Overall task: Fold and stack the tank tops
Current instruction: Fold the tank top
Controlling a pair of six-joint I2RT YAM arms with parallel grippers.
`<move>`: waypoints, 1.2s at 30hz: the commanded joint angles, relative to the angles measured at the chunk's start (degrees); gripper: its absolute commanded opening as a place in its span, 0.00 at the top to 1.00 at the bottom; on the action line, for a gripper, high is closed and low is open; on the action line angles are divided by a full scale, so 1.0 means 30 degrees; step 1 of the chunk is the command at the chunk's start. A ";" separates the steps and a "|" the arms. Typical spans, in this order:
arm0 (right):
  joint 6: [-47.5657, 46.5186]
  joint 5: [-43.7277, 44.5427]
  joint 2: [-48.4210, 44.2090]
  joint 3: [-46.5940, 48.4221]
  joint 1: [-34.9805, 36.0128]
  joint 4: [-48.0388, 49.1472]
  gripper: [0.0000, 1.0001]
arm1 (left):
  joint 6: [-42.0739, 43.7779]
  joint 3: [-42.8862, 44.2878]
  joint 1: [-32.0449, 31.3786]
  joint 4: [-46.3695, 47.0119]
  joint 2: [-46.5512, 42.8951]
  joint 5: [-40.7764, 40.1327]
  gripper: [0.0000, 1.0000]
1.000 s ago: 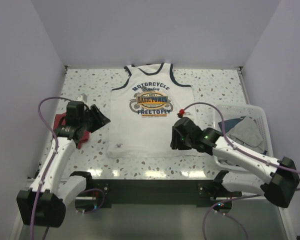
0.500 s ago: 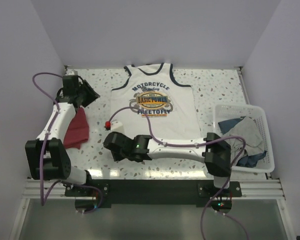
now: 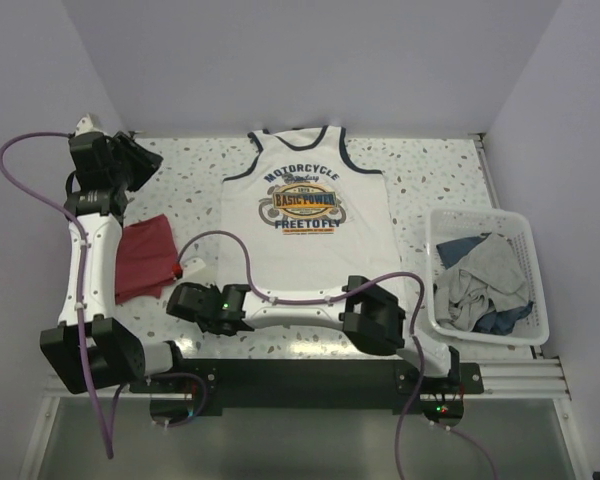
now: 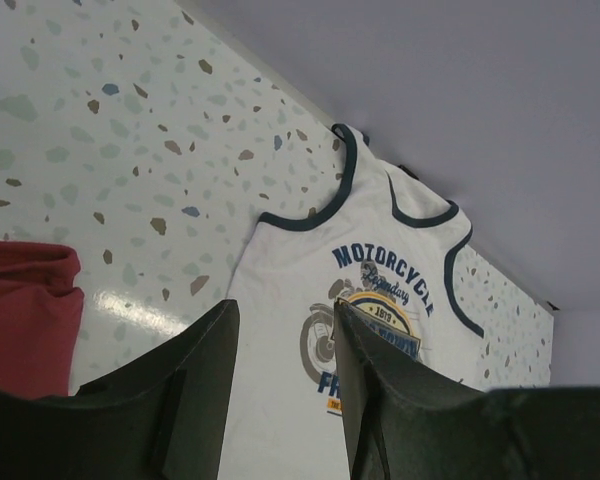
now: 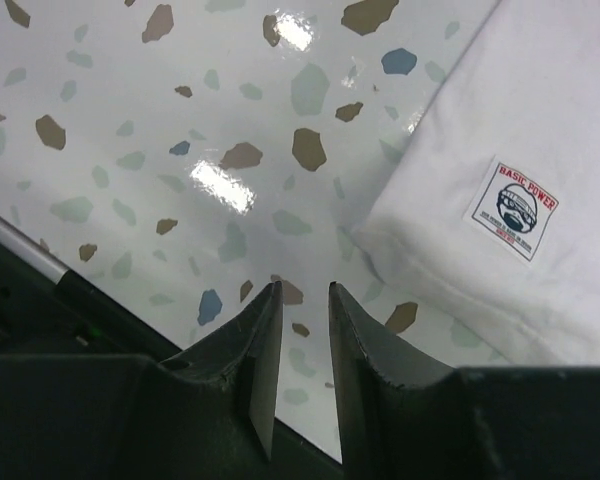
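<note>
The white tank top with navy trim and a "MOTORCYCLE" print lies flat in the middle of the table. The dark red tank top lies folded to its left. My left gripper is raised over the far left corner, open and empty; in its wrist view the left gripper looks down on the white top and a bit of the red one. My right gripper reaches across the front, just left of the white top's lower left corner. The right gripper hovers over bare table, open with a narrow gap, beside the labelled hem.
A white lattice basket holding grey and blue clothes stands at the right edge. The right arm stretches across the table's front edge below the white top. Walls close off the back and both sides.
The left arm lifted away from the red top to the far left corner. The right arm swept from the front right across to the front left, and its jaws narrowed.
</note>
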 commanded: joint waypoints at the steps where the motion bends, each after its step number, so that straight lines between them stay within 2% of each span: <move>1: -0.0403 0.1665 0.1121 0.2248 -0.0015 -0.1552 0.71 | -0.0322 0.1310 0.0064 -0.0169 -0.0320 0.0905 0.52; 15: -0.0403 0.3306 0.2266 0.2546 -0.0015 -0.1967 0.69 | -0.0673 0.0492 0.0063 0.0855 -0.0232 0.2018 0.52; 22: -0.0520 0.3628 0.3320 0.3980 -0.0161 -0.2581 0.67 | -0.0762 0.0168 0.0063 0.1236 -0.0114 0.2223 0.52; 30: -0.0256 0.3074 0.3410 0.3283 -0.0484 -0.2467 0.66 | -0.0732 -0.0183 0.0063 0.1528 0.0090 0.2253 0.53; 32: -0.0314 0.2810 0.3205 0.2813 -0.0484 -0.2173 0.71 | -0.0762 -0.0358 0.0063 0.1645 0.0149 0.2311 0.53; 33: -0.0344 0.2548 0.3088 0.2491 -0.0455 -0.2085 0.79 | -0.0791 -0.0417 0.0063 0.1704 0.0178 0.2311 0.53; 36: -0.0607 0.2166 0.2182 0.1469 -0.0484 -0.1794 0.94 | -0.0733 -0.0768 0.0063 0.1851 0.0266 0.2223 0.52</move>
